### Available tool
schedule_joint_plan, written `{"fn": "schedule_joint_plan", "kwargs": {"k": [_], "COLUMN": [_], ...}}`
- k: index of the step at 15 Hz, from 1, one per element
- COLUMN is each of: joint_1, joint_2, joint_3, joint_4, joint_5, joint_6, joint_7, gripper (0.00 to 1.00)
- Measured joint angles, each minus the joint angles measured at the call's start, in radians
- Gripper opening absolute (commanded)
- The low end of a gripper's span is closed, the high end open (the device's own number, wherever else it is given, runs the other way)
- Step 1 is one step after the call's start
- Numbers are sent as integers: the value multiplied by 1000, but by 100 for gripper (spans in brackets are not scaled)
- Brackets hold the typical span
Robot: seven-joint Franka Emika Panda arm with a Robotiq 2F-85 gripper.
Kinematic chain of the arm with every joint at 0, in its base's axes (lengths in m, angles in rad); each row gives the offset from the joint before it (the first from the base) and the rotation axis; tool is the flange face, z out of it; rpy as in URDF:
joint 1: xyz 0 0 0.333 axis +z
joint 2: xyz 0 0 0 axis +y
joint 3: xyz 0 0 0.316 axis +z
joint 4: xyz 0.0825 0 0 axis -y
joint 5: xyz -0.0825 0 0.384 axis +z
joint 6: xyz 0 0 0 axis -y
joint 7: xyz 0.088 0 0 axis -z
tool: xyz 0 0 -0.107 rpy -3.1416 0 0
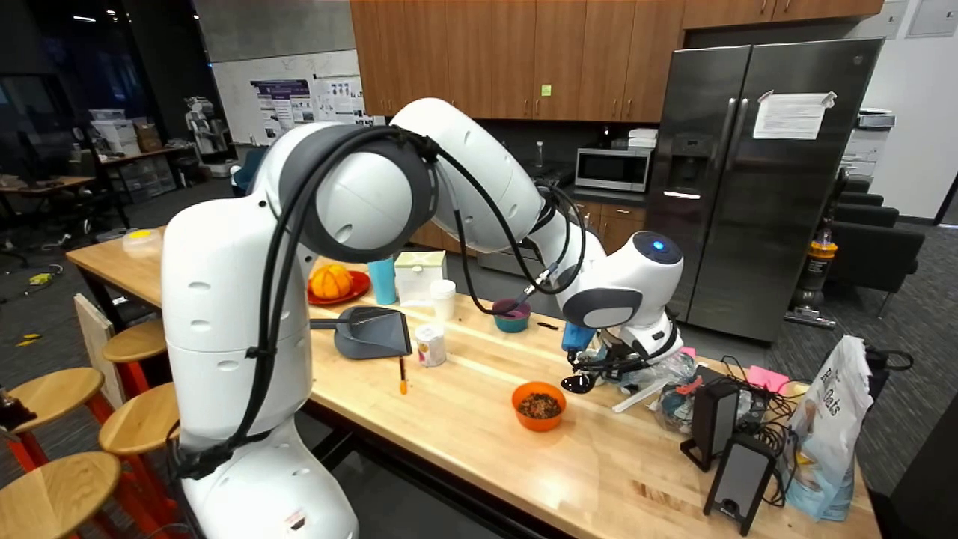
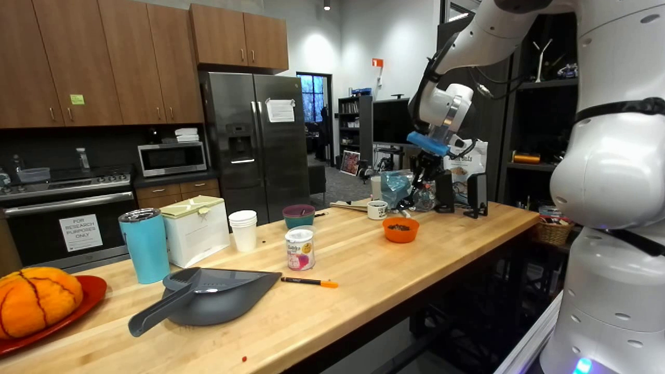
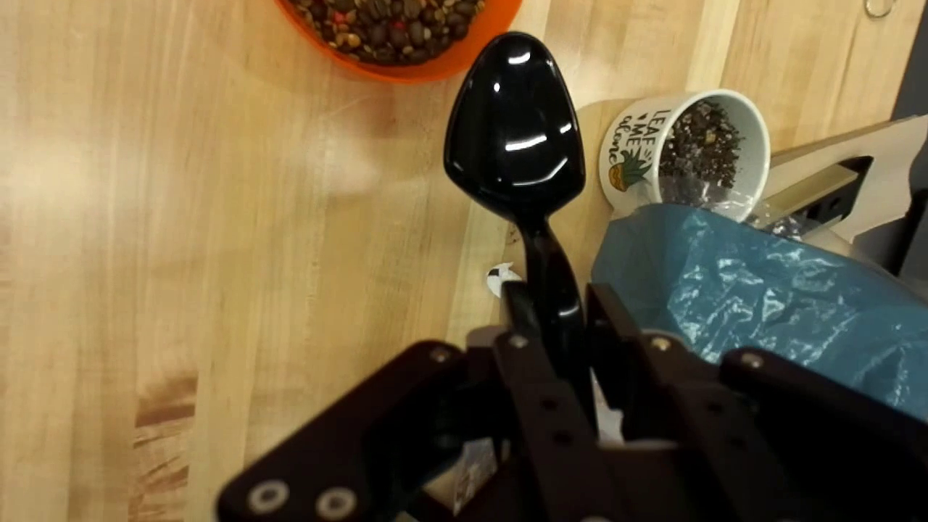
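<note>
Black-fingered, clamps spoon (image 3: 515, 130) in end effector (image 3: 560, 308); points it toward orange bowl (image 3: 449, 63) nearby; has mug (image 3: 629, 148) and blue bag (image 3: 783, 304) side by side on counter (image 3: 290, 232) close by.

Black spoon (image 3: 516, 130): glossy, head a broad pointed oval narrowing to a curved handle. Handle clamped in the hand (image 3: 558, 301), head sticking out ahead of it, shiny face showing in the wrist view. Orange bowl (image 2: 400, 237): round, upright on the bench (image 3: 290, 239), farther out from the hand, just beyond the spoon tip, looks apart from it. Part-filled with a dark bean-like mix (image 3: 397, 29), tan and red specks through it.
</note>
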Motion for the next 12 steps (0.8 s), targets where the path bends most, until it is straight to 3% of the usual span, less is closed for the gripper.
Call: {"fn": "schedule_joint_plan", "kwargs": {"k": [6, 12], "joint_1": [40, 85], "joint_2": [-26, -60], "joint_3": [23, 35], "joint_4": [-105, -168], "joint_5": [-156, -332], "joint_6": [149, 198], "joint_7": [63, 215], "gripper": [6, 6]}}
